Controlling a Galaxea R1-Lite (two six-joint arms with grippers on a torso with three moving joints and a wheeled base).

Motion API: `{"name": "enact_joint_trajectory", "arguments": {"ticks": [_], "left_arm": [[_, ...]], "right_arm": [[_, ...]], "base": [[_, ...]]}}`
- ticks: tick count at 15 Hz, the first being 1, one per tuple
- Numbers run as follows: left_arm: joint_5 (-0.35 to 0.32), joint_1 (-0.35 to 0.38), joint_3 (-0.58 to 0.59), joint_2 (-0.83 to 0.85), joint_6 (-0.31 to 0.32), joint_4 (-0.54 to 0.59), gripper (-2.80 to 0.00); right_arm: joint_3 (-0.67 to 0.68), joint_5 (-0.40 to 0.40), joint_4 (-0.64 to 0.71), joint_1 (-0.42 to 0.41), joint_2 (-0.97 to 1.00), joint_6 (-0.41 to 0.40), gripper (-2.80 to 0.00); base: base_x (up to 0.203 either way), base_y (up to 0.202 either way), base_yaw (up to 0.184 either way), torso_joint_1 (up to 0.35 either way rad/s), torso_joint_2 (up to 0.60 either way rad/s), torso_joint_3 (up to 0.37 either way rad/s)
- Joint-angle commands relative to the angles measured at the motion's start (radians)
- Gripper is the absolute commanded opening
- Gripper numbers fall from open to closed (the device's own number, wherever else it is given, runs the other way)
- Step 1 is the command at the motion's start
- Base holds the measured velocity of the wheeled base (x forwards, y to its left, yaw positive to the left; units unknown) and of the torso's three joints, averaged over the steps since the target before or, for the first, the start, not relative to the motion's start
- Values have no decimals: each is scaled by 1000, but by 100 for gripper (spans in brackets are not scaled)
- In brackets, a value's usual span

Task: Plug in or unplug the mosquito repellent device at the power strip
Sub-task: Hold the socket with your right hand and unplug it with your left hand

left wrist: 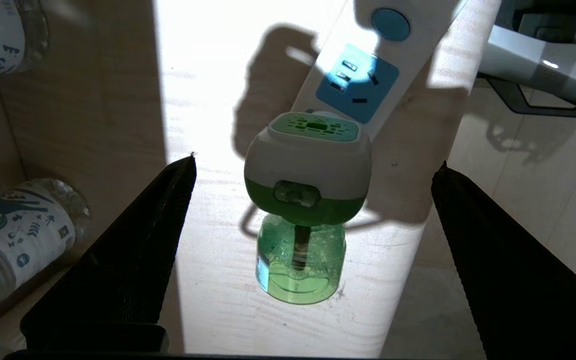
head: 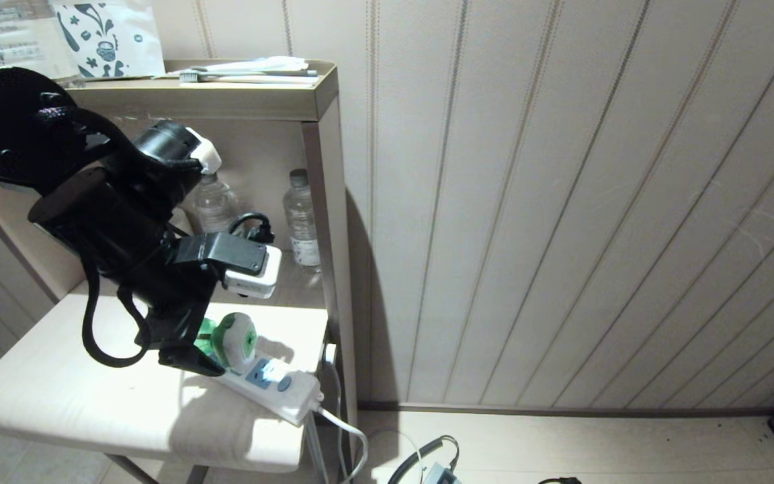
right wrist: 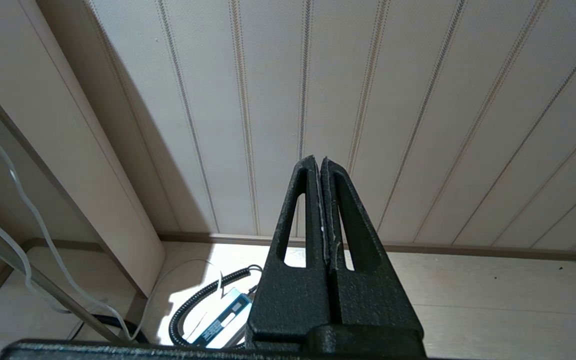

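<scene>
Left gripper point(left wrist: 313, 170): jaws spread wide, one finger on each side of the repellent, touching neither; holds nothing. Likely either just let go or lined up to take it.

Repellent point(left wrist: 308, 165): seated on the strip point(left wrist: 363, 75) at the socket next to the free blue one, white head on the strip, green bottle point(left wrist: 300, 265) jutting toward the gripper. Bottle holds green liquid and a dark wick.

Strip: lies on the pale table point(head: 58, 383), running to its right front corner; cord point(head: 350, 437) drops off the edge.

Shelf point(head: 323, 168): behind the table, two clear bottles point(head: 301, 222) in the lower bay; toothbrushes on top.

Right gripper point(right wrist: 322, 200): fingers pressed together, empty, parked facing the wall.
</scene>
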Motion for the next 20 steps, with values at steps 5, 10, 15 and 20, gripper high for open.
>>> {"name": "enact_joint_trajectory", "arguments": {"ticks": [5,10,15,20], "left_arm": [[1,10,-22,66,11,3,0],[4,12,-25,108,24,2,0],[4,18,-22,136,22,2,0],[4,19,-21,139,22,2,0]], "right_arm": [[0,0,0,0,1,1,-280],[0,0,0,0,1,1,-280],[0,0,0,0,1,-1,-280],[0,0,0,0,1,1,-280]], "base": [[0,0,0,0,0,0],[0,0,0,0,0,0],[0,0,0,0,0,0],[0,0,0,0,0,0]]}}
